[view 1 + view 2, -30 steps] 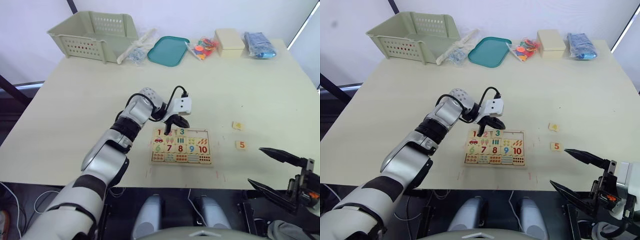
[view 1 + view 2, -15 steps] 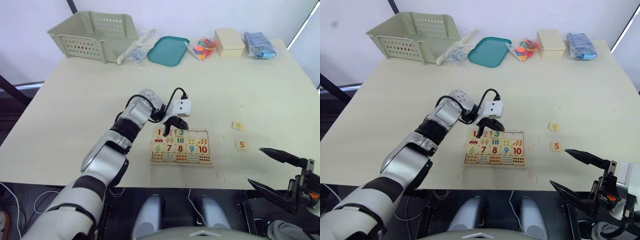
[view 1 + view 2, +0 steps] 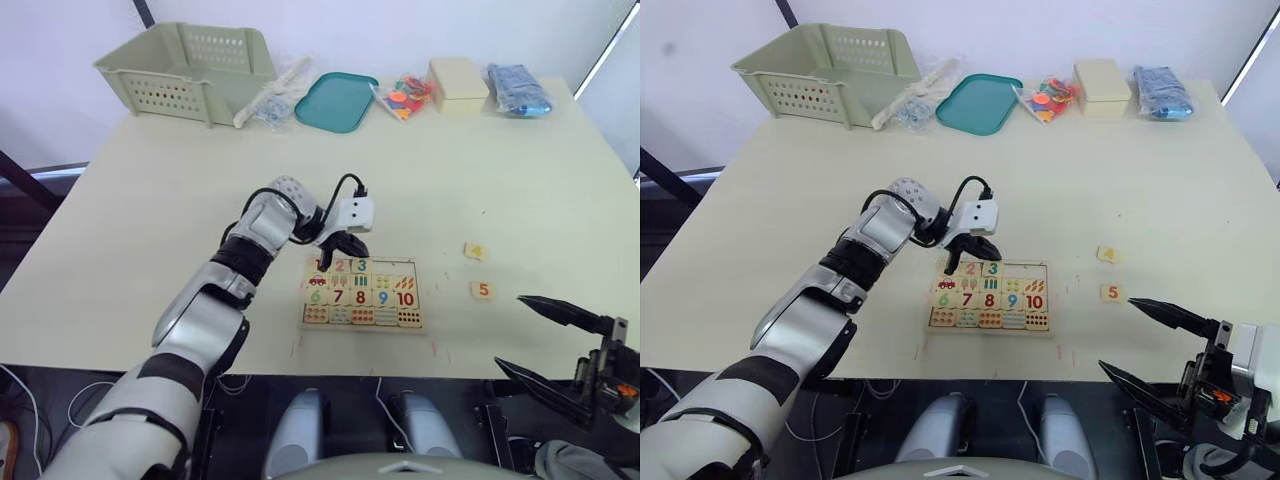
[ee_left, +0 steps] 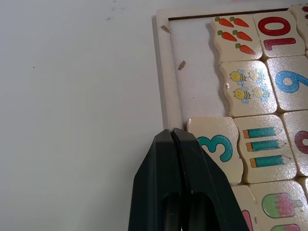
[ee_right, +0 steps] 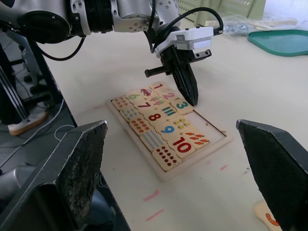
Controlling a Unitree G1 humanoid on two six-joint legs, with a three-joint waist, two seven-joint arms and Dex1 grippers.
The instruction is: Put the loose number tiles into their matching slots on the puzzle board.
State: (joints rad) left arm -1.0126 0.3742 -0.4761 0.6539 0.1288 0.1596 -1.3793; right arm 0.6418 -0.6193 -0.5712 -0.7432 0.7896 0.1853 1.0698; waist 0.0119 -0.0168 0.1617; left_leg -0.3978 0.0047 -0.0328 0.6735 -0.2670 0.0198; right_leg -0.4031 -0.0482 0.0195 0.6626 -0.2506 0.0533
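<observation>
the left gripper [image 4: 174,137] hangs with its jaws pressed together at the puzzle board's [image 3: 362,326] far rim, just beside the seated 3 tile [image 4: 217,147], with tiles 1 to 3 in the top row and two slots [image 4: 198,72] bare past the 3. the 4 tile [image 3: 475,251] and 5 tile [image 3: 482,290] lie loose on the bench [image 3: 150,200] to the right of the board, nearer the right gripper [image 3: 555,345], whose jaws are spread wide and holding nothing. the job likely calls for lifting the left arm clear of the rim without nudging the 3, then bringing each tile down flat and square over its slot; there is plenty of open bench right of the board.
</observation>
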